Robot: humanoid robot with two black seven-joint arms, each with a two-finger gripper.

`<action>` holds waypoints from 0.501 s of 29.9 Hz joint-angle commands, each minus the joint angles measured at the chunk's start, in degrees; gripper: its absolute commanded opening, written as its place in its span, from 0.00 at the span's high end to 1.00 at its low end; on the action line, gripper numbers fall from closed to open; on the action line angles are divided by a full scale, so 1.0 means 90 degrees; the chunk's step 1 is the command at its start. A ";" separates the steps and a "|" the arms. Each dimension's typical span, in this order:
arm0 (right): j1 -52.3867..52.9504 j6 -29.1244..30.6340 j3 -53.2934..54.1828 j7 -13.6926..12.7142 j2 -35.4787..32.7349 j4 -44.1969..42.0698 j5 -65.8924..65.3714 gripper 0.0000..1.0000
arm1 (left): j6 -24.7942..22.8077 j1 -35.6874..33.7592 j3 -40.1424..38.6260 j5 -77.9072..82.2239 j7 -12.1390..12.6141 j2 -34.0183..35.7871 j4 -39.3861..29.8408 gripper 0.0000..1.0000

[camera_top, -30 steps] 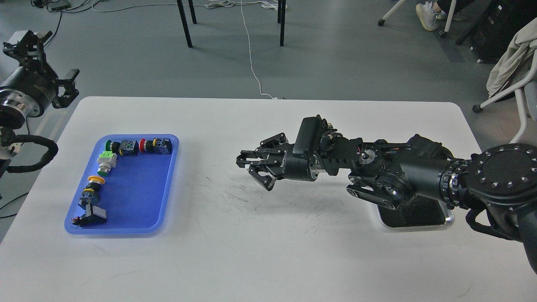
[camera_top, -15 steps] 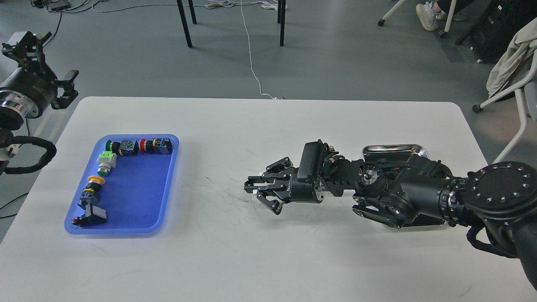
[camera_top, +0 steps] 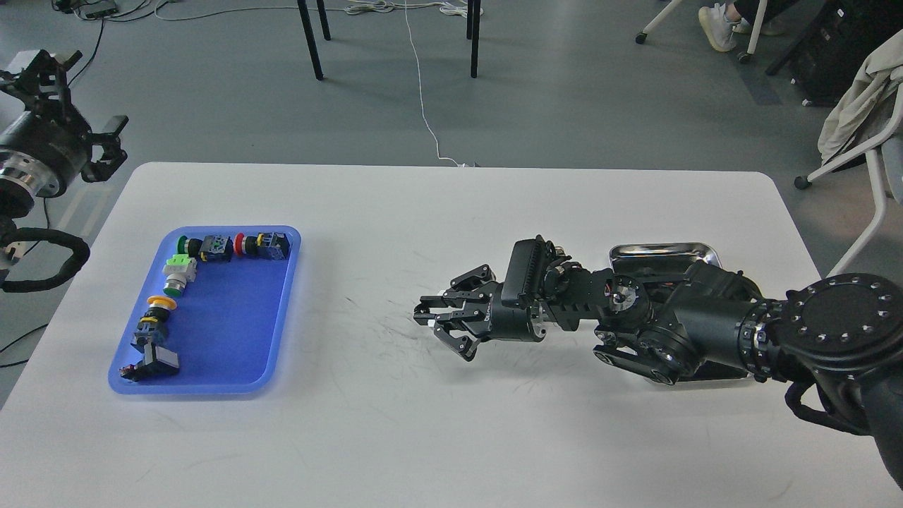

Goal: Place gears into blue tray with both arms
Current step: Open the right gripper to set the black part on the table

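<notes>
Nearest the lower right edge, the thick black right arm (camera_top: 712,321) reaches leftward over the white surface (camera_top: 423,437), covering most of a shiny silver metal tray (camera_top: 663,252). Its right claw (camera_top: 441,326) hangs low above scuffed marks at mid-surface, fingers spread partly apart; whether anything sits between them I cannot tell. Well apart to the left lies the shallow blue plastic tray (camera_top: 240,331), with colourful push-button switches (camera_top: 176,275) lined along its far and left sides. Gears are too small to make out. Farther off at the left edge, the left claw (camera_top: 92,144) hovers beyond the surface, its opening unclear
</notes>
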 commanded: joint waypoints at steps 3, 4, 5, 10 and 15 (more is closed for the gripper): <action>0.0000 -0.0004 0.0007 0.0000 0.0000 0.0004 0.0011 0.56 | -0.0001 0.0000 -0.0001 0.0001 0.0000 0.0010 0.0005 0.02; 0.0000 -0.0004 0.0007 0.0000 0.0000 0.0004 0.0011 0.56 | -0.0001 0.0000 -0.0001 0.0001 0.0000 0.0010 0.0005 0.02; 0.0000 -0.0004 0.0007 0.0000 0.0000 0.0013 0.0011 0.56 | -0.0001 0.0010 -0.0001 0.0001 0.0000 0.0019 -0.0004 0.02; 0.0000 -0.0033 0.0036 0.0000 0.0000 0.0004 0.0041 0.45 | -0.0001 0.0010 -0.0001 0.0001 0.0000 0.0078 -0.0004 0.02; 0.0010 0.0006 0.0474 0.0000 0.0000 -0.0055 0.0158 0.34 | -0.0001 0.0049 0.0009 0.0001 0.0000 0.0078 0.0005 0.02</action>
